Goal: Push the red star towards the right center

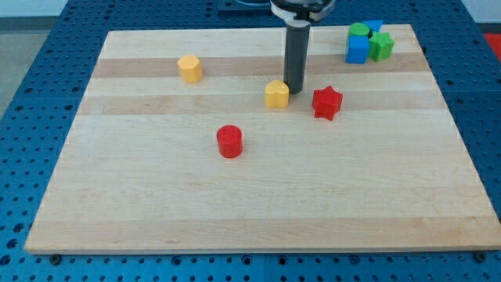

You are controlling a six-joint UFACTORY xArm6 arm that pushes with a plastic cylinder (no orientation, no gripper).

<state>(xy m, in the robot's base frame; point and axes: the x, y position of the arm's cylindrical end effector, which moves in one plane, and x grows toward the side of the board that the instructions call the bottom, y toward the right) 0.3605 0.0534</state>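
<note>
The red star (327,103) lies on the wooden board (258,196), right of the middle. My tip (295,88) rests on the board just left of and slightly above the star, a small gap apart. A yellow block (276,94) sits right beside the tip on its left, touching or nearly touching it.
A red cylinder (229,142) lies below and left of the middle. A yellow hexagonal block (189,68) is at the upper left. At the top right corner a cluster holds a blue block (357,50), a green star (381,46), a green cylinder (358,30) and another blue block (375,27).
</note>
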